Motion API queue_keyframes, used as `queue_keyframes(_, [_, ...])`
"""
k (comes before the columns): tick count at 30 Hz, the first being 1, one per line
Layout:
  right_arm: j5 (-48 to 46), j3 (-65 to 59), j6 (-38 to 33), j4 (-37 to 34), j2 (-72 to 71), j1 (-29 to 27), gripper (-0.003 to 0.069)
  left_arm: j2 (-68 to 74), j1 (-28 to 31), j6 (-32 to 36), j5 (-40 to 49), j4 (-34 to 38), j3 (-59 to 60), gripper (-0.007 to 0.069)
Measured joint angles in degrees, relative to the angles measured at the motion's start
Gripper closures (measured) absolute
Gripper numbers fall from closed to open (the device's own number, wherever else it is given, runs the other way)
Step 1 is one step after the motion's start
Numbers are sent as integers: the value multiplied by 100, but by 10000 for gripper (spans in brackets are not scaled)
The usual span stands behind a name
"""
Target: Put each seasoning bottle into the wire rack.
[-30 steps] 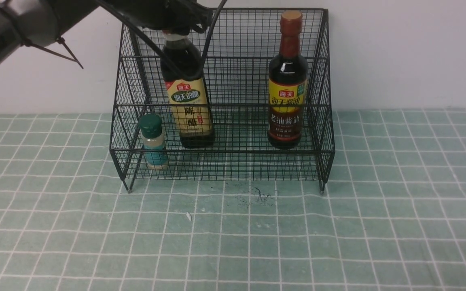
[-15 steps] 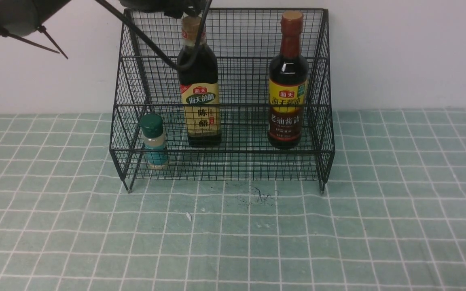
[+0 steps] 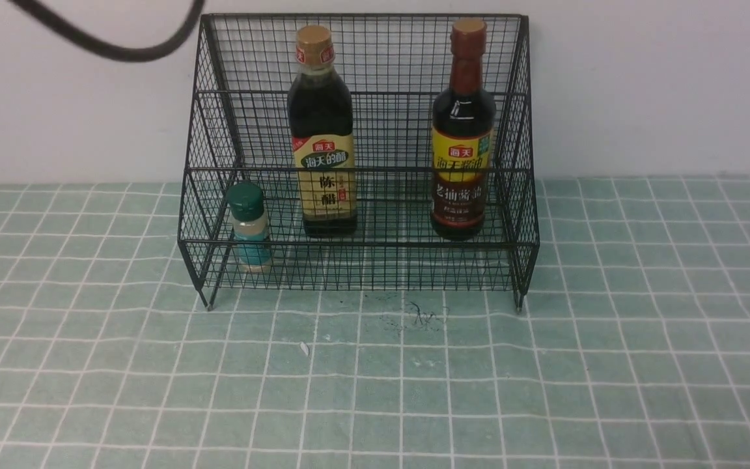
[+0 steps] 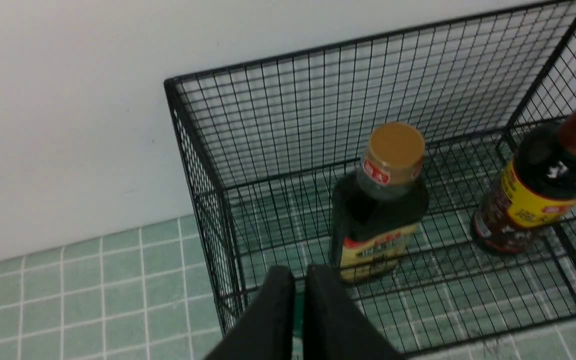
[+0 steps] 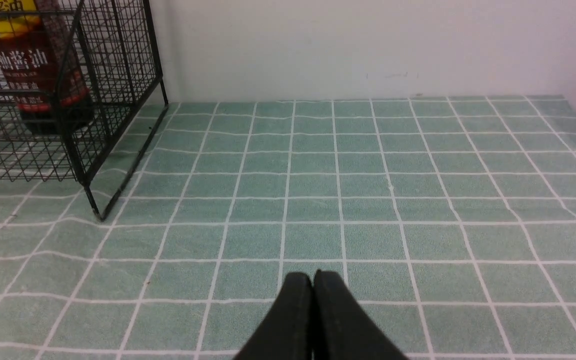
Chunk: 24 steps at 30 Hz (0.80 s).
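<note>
From the front, the wire rack (image 3: pixel 359 156) held all three: gold-capped bottle (image 3: pixel 323 137), red-necked bottle (image 3: pixel 461 137), green-capped shaker (image 3: pixel 249 228) lower. Left wrist: left gripper (image 4: pixel 300 285) fingers together above the rack. Right wrist: right gripper (image 5: pixel 313 285) fingers together over the surface (image 5: pixel 368 200).

The black wire rack (image 3: pixel 357 153) stands on short legs, two stepped tiers under a tall back. On its upper tier a gold-capped dark bottle (image 3: pixel 321 133) stands upright left of centre; a brown-red-necked bottle (image 3: pixel 462 133) stands upright near the right side. A small green-capped shaker (image 3: pixel 249 227) stands upright in the lower tier's left corner.
</note>
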<state>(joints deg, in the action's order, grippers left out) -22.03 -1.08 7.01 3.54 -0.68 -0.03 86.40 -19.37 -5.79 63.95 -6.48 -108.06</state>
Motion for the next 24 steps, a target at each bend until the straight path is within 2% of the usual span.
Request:
queue_keyframes(7, [0,0,0,0,0,0,672,-1514,0,263,-34,485,1504,631])
queue_keyframes(8, [0,0,0,0,0,0,672,-2128,0,259,-343,551,2268,631])
queue_keyframes(10, [0,0,0,0,0,0,672,-2437,0,251,-533,570,2664,631])
queue_keyframes(14, [0,0,0,0,0,0,672,-3630,0,205,-1086,746,4190,631])
queue_keyframes(20, [0,0,0,0,0,0,672,-4648,0,201,-1118,1292,5305,631])
queue_keyframes(24, [0,0,0,0,0,0,672,-5042,0,220,-894,1337,5571,631])
